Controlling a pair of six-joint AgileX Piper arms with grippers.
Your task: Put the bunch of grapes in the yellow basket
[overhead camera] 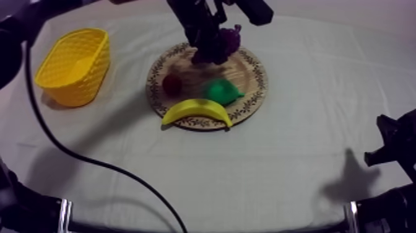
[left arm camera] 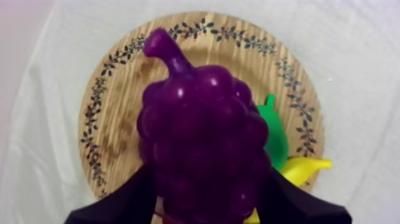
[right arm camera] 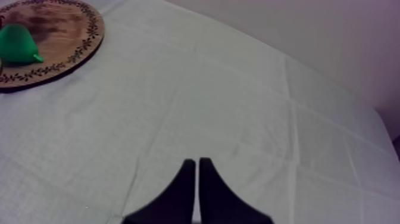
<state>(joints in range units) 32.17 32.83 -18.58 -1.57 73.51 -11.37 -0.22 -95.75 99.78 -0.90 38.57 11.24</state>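
The purple bunch of grapes [overhead camera: 229,38] [left arm camera: 202,143] is clamped between the two black fingers of my left gripper [overhead camera: 213,51] [left arm camera: 208,199], stem pointing away. It hangs a little above the far part of the round wooden board [overhead camera: 251,73] [left arm camera: 116,119] and casts a shadow on the wood. The yellow basket [overhead camera: 74,65] stands at the far left of the table, apart from the board. My right gripper [overhead camera: 396,145] [right arm camera: 196,170] rests low at the right side, its fingers together as a narrow wedge over bare cloth.
On the board lie a banana [overhead camera: 197,110] [left arm camera: 306,167] at the near rim, a green pear [overhead camera: 221,92] [left arm camera: 275,140] [right arm camera: 18,44] in the middle and a small red fruit [overhead camera: 172,83] at its left. Open cloth separates board and basket.
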